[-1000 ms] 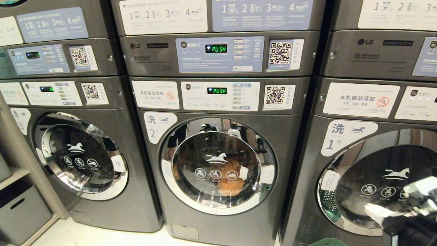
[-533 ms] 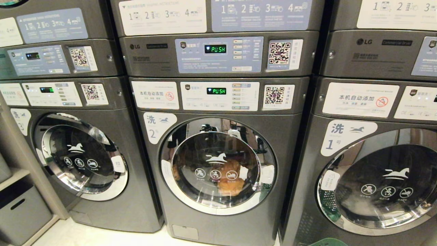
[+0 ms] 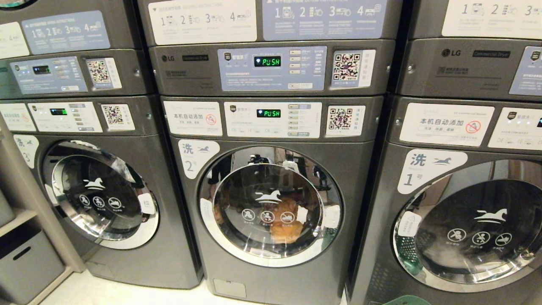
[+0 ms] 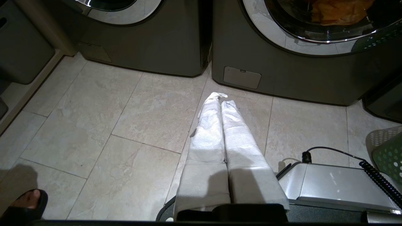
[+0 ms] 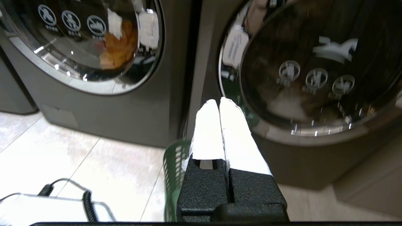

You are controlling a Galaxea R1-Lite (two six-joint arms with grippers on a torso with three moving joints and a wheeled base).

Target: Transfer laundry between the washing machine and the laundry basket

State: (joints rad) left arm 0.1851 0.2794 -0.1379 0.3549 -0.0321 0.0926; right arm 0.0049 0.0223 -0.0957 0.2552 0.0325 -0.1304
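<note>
The floor (image 4: 94, 125) is pale beige stone tile with thin grout lines, in a laundry room where three dark grey LG front-loaders stand side by side, each under a matching stacked unit with blue-and-white instruction labels. The washing machine (image 3: 271, 203) in the middle, dark grey with a round chrome-rimmed glass door and a white label bearing a horse and the number 2, has its door closed; one orange bundle of laundry (image 3: 286, 220) lies behind the glass, and its green display reads PUSH. The machine labelled 3 (image 3: 97, 195) stands to its left, the machine labelled 1 (image 3: 465, 220) to its right, both doors closed. One dark green perforated plastic laundry basket (image 5: 176, 175) sits on the tiles in front of the machine labelled 1. The left gripper (image 4: 221, 99), its white-wrapped fingers pressed together and empty, hangs low over the floor before the middle machine. The right gripper (image 5: 219, 102), likewise clenched on nothing, hovers above the basket's rim. A grey bin (image 3: 25, 262) sits under a shelf at far left. A coiled black cable (image 4: 377, 182) runs across the robot's silver base, and a sandalled foot (image 4: 28, 202) shows at the tiles' edge.
</note>
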